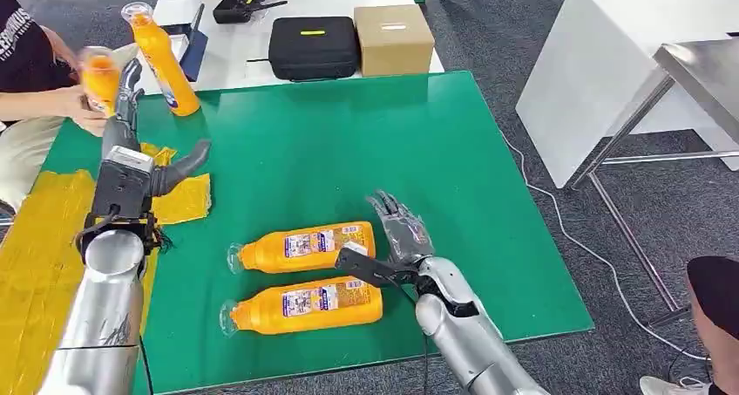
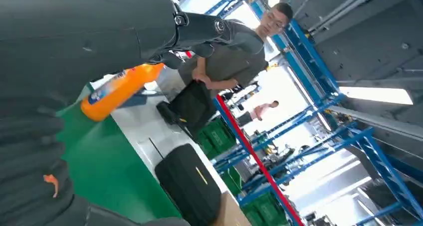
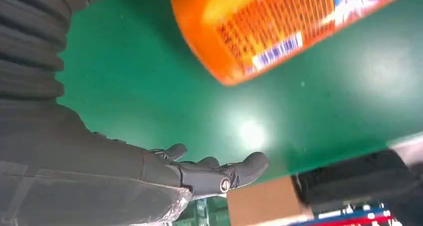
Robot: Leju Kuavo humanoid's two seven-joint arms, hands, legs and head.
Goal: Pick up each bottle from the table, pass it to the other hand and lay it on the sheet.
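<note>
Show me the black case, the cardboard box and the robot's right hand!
black case (image 1: pixel 314 48), head view, on the middle of its lid.
cardboard box (image 1: pixel 393 39), head view, on its top face.
right robot hand (image 1: pixel 403 231), head view, on its palm.

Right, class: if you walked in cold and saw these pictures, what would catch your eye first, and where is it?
Probably the two orange bottles lying side by side on the green table, just beside the robot's open right hand. Next, at the far left corner, another orange bottle stands upright by the raised left hand, while a seated person holds one more above the yellow sheet.
</note>
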